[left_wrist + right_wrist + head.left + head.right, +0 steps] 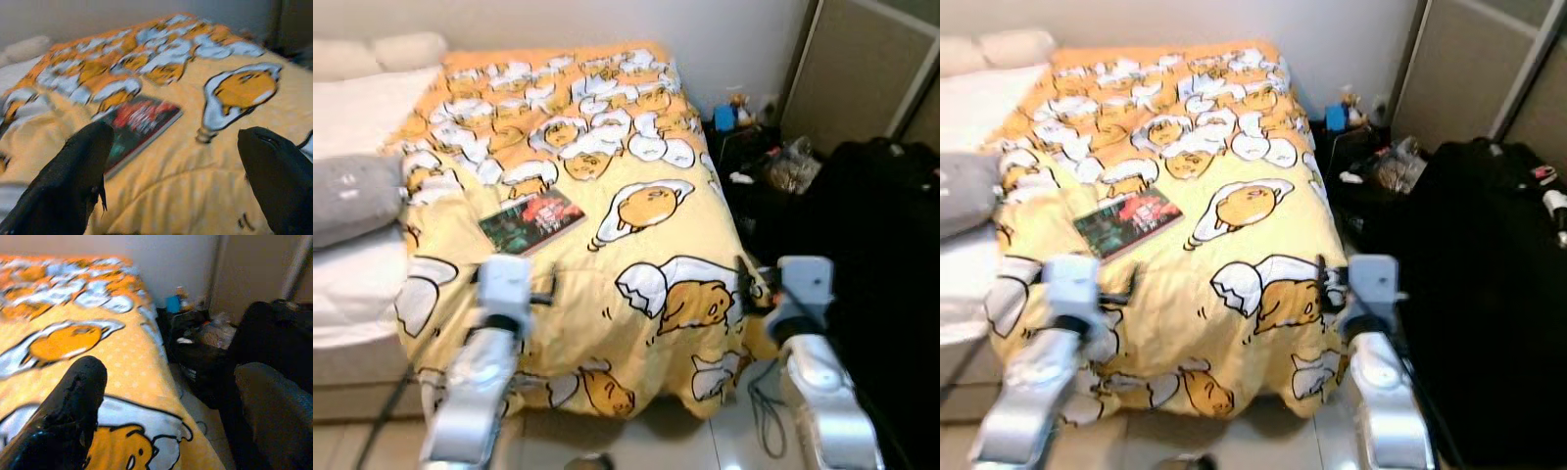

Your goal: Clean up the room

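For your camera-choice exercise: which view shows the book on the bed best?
The left eye view: the book lies whole and unobstructed on the yellow blanket. The right eye view shows it likewise; the left wrist view shows it blurred, partly behind a finger.

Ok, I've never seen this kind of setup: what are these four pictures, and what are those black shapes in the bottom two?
It is a humanoid robot standing at the foot of a bed. The top two pictures come from its head camera, looking down over both silver arms. The bottom two come from a camera on each wrist; the black shapes are that gripper's own fingers. The left gripper is open, pointing toward a book lying on the yellow cartoon blanket. The right gripper is open too, over the blanket's edge beside dark clutter on the floor. Nothing is held.
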`<state>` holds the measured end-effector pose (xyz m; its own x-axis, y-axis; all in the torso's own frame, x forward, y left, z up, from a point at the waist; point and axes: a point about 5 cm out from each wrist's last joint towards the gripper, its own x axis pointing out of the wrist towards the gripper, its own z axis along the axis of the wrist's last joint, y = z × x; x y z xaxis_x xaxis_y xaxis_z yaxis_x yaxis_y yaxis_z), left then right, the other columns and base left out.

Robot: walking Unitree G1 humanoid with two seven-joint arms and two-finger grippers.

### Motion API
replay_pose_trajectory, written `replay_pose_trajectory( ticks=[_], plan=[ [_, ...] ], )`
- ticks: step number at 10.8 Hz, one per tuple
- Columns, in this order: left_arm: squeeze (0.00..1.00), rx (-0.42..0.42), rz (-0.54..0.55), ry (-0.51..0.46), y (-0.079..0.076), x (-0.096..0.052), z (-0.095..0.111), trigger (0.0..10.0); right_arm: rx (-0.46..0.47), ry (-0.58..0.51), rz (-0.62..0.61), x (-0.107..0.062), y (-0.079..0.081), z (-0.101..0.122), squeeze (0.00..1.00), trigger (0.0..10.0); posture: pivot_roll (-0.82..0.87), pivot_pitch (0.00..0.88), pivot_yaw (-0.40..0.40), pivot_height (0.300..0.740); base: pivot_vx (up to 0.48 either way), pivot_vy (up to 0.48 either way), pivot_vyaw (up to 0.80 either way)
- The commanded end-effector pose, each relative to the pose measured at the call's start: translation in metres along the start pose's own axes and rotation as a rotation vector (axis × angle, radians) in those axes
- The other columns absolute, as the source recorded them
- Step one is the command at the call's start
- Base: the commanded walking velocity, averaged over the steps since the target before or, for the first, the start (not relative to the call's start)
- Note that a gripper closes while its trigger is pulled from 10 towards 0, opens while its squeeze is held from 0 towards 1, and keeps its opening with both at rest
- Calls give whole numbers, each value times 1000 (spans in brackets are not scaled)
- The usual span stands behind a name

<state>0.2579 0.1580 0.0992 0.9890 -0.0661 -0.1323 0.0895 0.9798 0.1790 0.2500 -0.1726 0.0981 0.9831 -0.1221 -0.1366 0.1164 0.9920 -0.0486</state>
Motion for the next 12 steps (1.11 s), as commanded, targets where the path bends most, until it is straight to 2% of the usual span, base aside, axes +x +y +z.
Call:
replay_pose_trajectory(
  ticks=[1,2,3,4,6,7,9,10,12],
  plan=[
    [0,15,33,-3,12,5,6,10000,31,15,-7,3,5,1,0,10000,-79,0,49,740,0,375,0],
    [0,16,37,-6,14,7,7,10000,25,17,-11,5,5,1,0,10000,-81,0,49,740,0,371,0],
    [0,23,39,-1,16,8,7,10000,103,8,9,7,5,0,0,10000,-77,0,45,740,0,368,0],
    [0,29,44,1,18,9,8,10000,49,40,1,9,6,-2,0,10000,-80,0,51,740,0,345,0],
    [0,28,50,1,20,12,11,10000,40,54,3,11,9,-2,0,10000,-76,0,54,740,0,343,0],
    [0,15,54,1,19,14,12,10000,-1,70,-28,13,5,-3,0,10000,-83,0,59,740,0,341,0],
    [0,18,62,9,23,17,12,10000,56,38,8,16,11,3,0,10000,-72,0,59,740,0,332,0],
    [0,22,60,7,23,18,13,10000,61,-25,0,18,10,10,0,10000,-61,0,44,740,0,300,0],
    [0,18,53,3,20,19,13,10000,-14,-11,-29,19,7,8,0,10000,-70,0,40,740,0,298,0]
  ],
)
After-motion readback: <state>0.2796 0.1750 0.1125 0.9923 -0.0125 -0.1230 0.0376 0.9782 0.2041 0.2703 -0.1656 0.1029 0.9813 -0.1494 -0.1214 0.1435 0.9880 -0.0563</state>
